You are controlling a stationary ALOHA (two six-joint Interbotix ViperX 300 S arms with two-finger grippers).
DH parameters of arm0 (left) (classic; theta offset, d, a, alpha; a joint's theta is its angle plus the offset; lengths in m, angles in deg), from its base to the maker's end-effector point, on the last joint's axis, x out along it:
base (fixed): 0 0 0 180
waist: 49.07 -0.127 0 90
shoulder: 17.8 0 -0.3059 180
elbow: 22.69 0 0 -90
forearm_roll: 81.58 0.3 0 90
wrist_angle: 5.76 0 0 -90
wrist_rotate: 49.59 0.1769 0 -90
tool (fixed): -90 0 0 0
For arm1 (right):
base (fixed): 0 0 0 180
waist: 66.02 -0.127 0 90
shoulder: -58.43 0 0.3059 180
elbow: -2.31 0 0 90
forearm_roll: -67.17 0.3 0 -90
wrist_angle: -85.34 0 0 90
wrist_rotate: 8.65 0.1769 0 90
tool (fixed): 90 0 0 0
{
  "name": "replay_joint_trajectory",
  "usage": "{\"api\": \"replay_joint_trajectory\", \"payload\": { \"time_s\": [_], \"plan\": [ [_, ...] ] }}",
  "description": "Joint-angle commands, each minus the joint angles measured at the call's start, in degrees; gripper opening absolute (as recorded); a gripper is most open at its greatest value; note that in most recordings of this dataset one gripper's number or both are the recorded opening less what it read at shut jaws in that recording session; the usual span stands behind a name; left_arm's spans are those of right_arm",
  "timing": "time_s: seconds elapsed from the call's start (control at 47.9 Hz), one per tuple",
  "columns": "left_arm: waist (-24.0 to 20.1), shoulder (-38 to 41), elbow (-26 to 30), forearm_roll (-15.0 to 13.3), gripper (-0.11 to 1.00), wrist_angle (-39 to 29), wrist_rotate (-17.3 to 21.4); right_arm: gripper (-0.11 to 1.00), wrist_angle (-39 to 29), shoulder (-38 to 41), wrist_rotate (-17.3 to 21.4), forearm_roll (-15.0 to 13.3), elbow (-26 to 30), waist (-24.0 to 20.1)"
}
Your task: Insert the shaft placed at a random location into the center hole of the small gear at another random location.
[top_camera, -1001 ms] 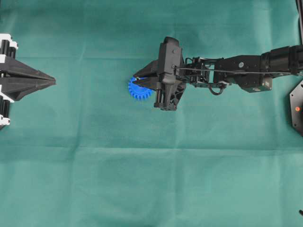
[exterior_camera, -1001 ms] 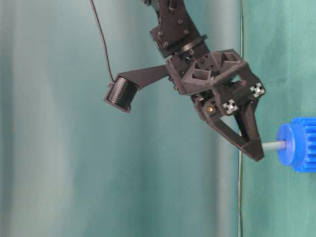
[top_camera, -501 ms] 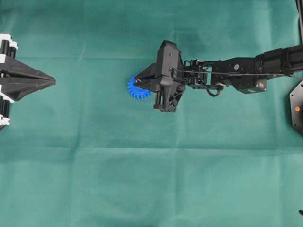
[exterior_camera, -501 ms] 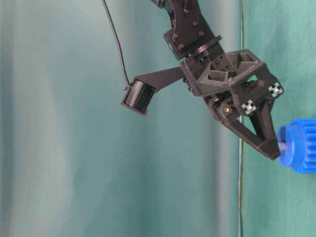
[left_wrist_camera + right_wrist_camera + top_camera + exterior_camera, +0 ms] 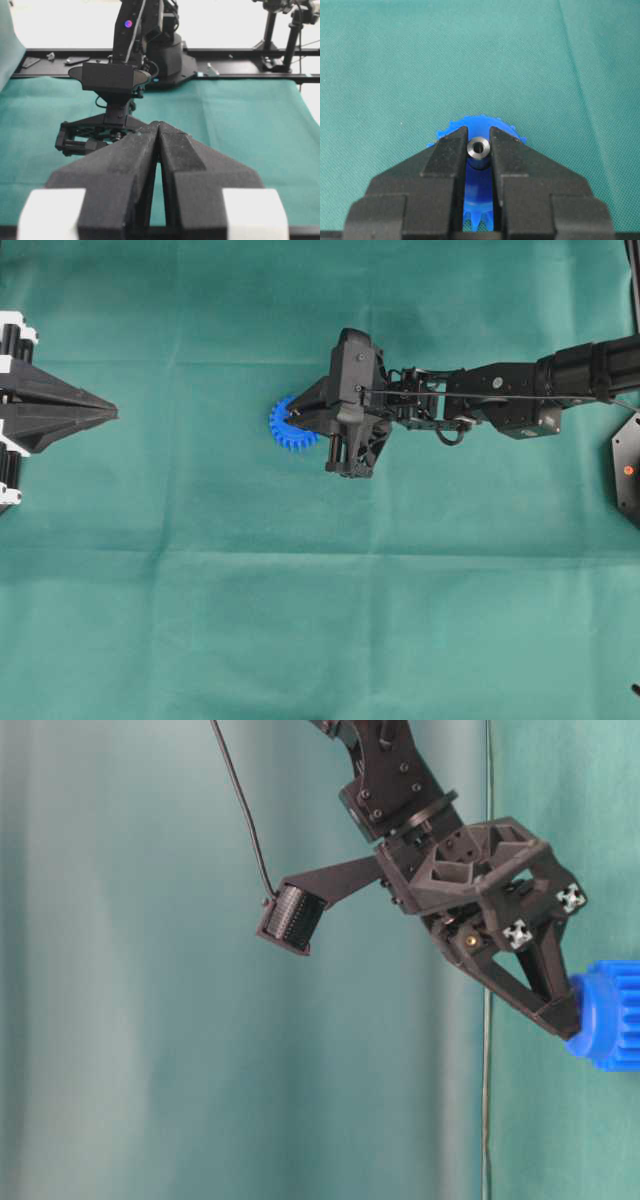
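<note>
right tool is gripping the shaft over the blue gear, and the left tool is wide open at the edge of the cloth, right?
Not quite. The left tool is shut, its fingers pressed together in the left wrist view. The rest holds: the right tool grips the shaft over the blue gear.

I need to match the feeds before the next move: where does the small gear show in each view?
Overhead: small gear left of centre, partly under the right gripper.
Table-level: at the right edge, fingertips against its hub.
Left wrist: not visible.
Right wrist: low centre, behind the shaft.
Shared landmark: the right gripper.
</note>
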Motion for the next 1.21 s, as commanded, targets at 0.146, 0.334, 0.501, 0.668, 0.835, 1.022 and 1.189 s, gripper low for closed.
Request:
{"api": "replay_joint_trajectory", "payload": {
  "time_s": [0.146,0.334,0.501,0.668,0.835,1.022,1.189],
  "plan": [
    [0.0,0.4,0.6,0.1,0.0,0.3,0.1,0.13,-1.4,-1.0,-0.2,0.2,0.8,0.0],
    [0.0,0.4,0.6,0.1,0.0,0.3,0.1,0.2,-1.4,-1.0,-0.1,0.4,0.8,-0.1],
    [0.0,0.4,0.6,0.1,0.0,0.3,0.1,0.63,-1.3,-1.2,-0.1,0.4,0.7,-0.4],
    [0.0,0.4,0.6,0.1,0.0,0.2,0.0,0.79,-1.4,-2.5,-0.1,0.4,0.5,-0.7],
    [0.1,0.4,0.6,0.1,0.0,0.0,0.0,0.76,-1.4,-5.4,-0.1,0.4,-0.4,-0.7],
    [0.0,0.4,0.6,0.1,0.0,0.0,0.0,0.76,-1.4,-9.4,-0.2,0.4,-1.1,-0.7],
    [0.0,0.4,0.6,0.1,0.0,0.0,0.1,0.76,-2.4,-12.7,-0.2,0.3,-1.2,-0.7]
  ]
}}
